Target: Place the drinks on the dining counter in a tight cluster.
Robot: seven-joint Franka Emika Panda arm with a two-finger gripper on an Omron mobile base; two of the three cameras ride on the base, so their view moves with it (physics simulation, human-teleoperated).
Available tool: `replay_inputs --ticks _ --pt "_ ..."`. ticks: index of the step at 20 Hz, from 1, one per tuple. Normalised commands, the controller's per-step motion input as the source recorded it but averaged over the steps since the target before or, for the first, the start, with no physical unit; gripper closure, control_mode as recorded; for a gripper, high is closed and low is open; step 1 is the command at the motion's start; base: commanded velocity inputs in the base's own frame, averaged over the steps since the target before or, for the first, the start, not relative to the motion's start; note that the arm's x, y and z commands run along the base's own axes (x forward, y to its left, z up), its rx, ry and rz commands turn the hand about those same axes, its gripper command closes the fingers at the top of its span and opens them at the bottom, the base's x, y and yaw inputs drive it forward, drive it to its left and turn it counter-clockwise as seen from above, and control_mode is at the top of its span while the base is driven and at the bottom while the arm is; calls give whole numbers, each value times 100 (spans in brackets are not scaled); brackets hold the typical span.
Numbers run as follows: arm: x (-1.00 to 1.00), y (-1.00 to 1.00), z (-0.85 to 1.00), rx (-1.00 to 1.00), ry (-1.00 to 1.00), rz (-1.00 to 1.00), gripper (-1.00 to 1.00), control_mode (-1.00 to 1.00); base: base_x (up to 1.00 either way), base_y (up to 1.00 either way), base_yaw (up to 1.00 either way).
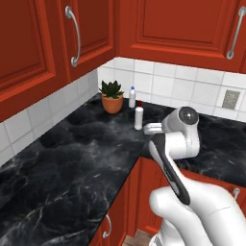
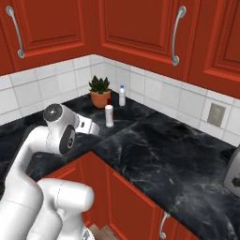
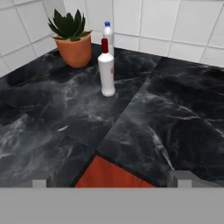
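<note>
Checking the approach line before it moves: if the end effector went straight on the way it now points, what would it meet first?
Probably the white red-capped bottle, standing upright near the middle of the hand view. The open end effector is well short of it, and depth is hard to judge.

cut off: toaster by right edge; cupboard handle by top edge | partly covered: blue-capped bottle behind red-capped bottle | too small: both labels unreadable; wall outlet detail unclear
</note>
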Motion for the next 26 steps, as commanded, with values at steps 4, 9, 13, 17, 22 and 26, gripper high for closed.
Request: replay_inputs --ticks 4,9,13,17,22,26 --pt "52 0 4 4 3 -4 -100 -100 0 0 0" --pt "28 -1 0 0 2 1 -100 -100 0 0 0" --pt "23 -2 -5 0 0 11 -100 -100 0 0 0" --pt "14 -1 -7 -3 -14 1 -100 -100 0 0 0" --pt "20 0 -11 0 -13 0 -100 -100 0 0 0" --pt "30 0 -5 0 0 0 -100 -100 0 0 0"
